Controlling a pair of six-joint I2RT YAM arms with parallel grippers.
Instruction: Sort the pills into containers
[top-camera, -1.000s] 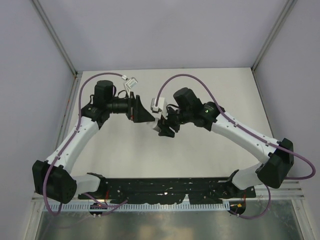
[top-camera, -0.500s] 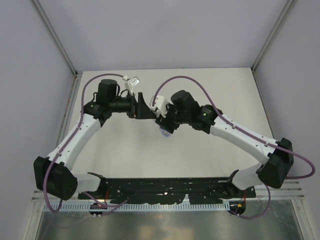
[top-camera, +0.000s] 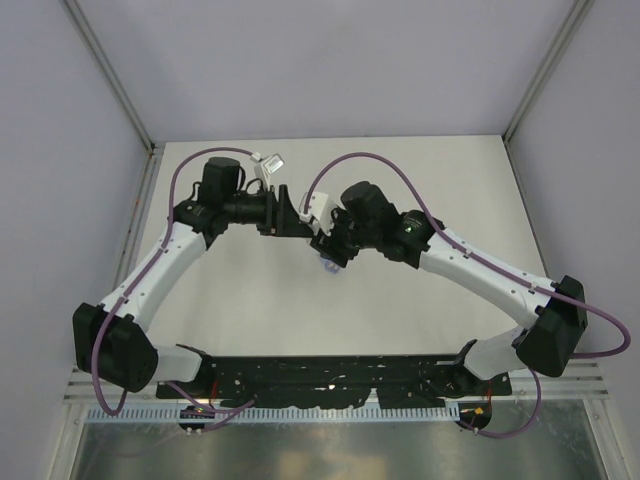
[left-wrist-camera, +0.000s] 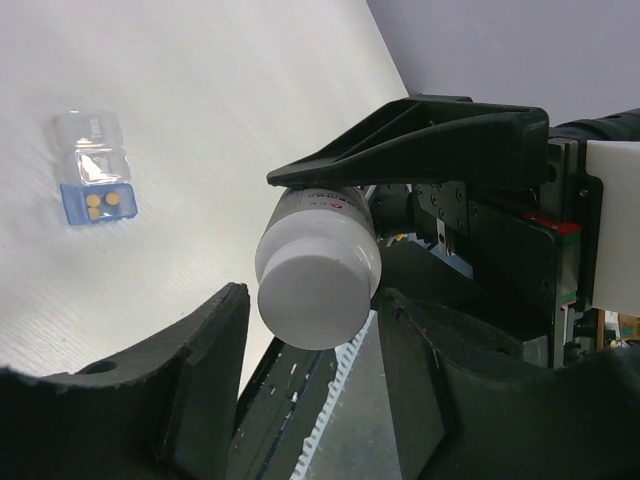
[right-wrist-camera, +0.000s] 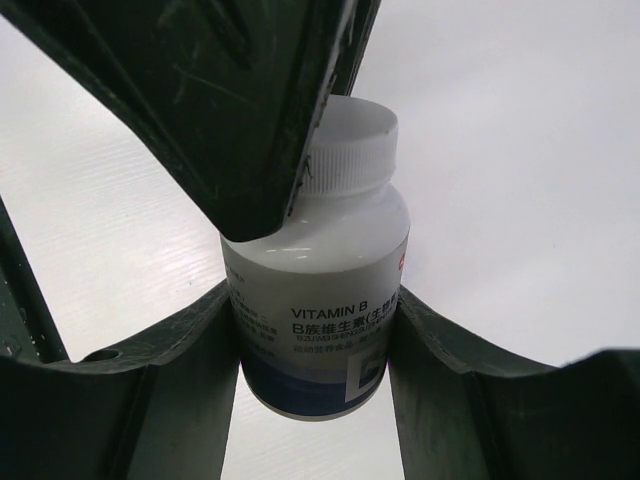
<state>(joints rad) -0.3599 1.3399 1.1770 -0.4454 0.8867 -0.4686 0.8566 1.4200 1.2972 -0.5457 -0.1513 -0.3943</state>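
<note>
vitamin b bottle (right-wrist-camera: 318, 300), held aloft over the table (top-camera: 420, 310): uncapping in hand.
right gripper (right-wrist-camera: 315, 330) clamped on the bottle's body; left gripper (left-wrist-camera: 310, 300) parted, straddling the white cap (left-wrist-camera: 318, 285) (a sliver of gap on one side). next, by judgement: close on the cap, then twist while the right holds firm. yellow pills (left-wrist-camera: 100, 200) lie well apart.

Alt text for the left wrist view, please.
A white-capped bottle, gripped by the right gripper, points its cap at the camera between the fingers of the left gripper; contact is unclear. Behind, a clear pill case holding yellow pills lies on the table.
</note>
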